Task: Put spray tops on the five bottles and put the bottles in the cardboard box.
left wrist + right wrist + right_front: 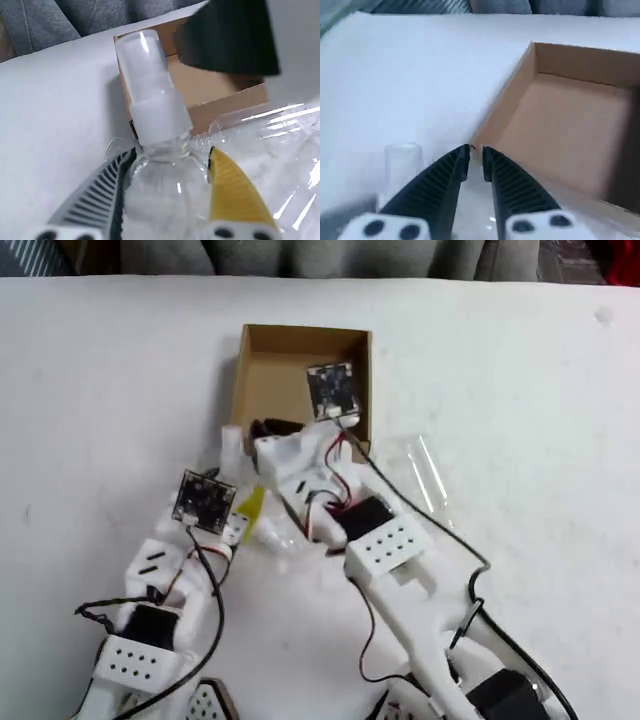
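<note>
The left arm (150, 625) is angling from 7 o'clock toward 1 o'clock, its left gripper (171, 152) pinching a bottle (165, 200) between both fingers. The right arm (420, 630) is stretching toward 11 o'clock, the right gripper (475, 149) holding its fingers nearly together.

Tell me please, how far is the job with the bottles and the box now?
Done: one bottle carries its spray top. In hand: the left end effector grips that bottle beside the cardboard box. Left: the box's visible floor holds no bottle yet; clear plastic nearby, probably more bottles, waits.
</note>
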`<state>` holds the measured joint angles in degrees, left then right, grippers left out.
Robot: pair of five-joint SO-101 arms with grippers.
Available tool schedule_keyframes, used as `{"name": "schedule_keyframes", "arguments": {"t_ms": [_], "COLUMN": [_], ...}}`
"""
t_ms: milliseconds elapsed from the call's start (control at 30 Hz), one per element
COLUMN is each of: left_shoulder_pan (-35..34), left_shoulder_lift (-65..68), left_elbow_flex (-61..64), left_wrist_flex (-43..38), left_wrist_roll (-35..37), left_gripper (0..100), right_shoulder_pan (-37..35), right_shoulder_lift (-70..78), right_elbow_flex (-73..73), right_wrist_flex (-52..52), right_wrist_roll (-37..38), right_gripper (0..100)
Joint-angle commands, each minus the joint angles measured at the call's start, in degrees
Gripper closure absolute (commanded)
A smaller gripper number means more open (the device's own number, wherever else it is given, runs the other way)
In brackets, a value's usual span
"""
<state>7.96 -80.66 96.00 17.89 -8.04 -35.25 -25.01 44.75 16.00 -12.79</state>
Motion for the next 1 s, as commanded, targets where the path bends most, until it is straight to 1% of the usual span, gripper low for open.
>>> {"name": "schedule_keyframes", "arguments": {"t_ms": [0,167,300,500,667,700,867,967], "left_shoulder_pan": [0.22,0.22,0.22,0.22,-1.27,-1.27,-1.27,-1.27], "left_shoulder_lift": [-1.45,-1.45,-1.45,-1.45,-1.45,-1.45,-1.45,-1.45], "left_elbow_flex": [-0.97,-0.97,-0.97,-0.97,-0.97,-0.97,-0.97,-0.97], "left_wrist_flex": [-1.85,-1.85,-1.85,-1.85,-1.85,-1.85,-1.85,-1.85], "left_wrist_roll": [-0.7,-0.7,-0.7,-0.7,-0.7,-0.7,-0.7,-0.7], "left_gripper": [97,97,97,97,97,97,97,97], "right_shoulder_pan": [3.65,8.84,12.35,14.73,16.75,16.84,19.12,20.79], "right_shoulder_lift": [-1.98,1.36,7.87,20.7,28.88,30.29,36.79,40.48], "right_elbow_flex": [-4.57,-14.15,-21.71,-32.62,-41.93,-43.25,-48.97,-53.01], "right_wrist_flex": [6.46,18.15,23.34,27.12,32.66,33.19,33.19,33.45], "right_wrist_roll": [9.14,12.48,13.27,13.1,13.01,13.01,12.84,6.51], "right_gripper": [98.1,98.1,98.0,97.3,83.0,81.5,81.2,81.2]}}
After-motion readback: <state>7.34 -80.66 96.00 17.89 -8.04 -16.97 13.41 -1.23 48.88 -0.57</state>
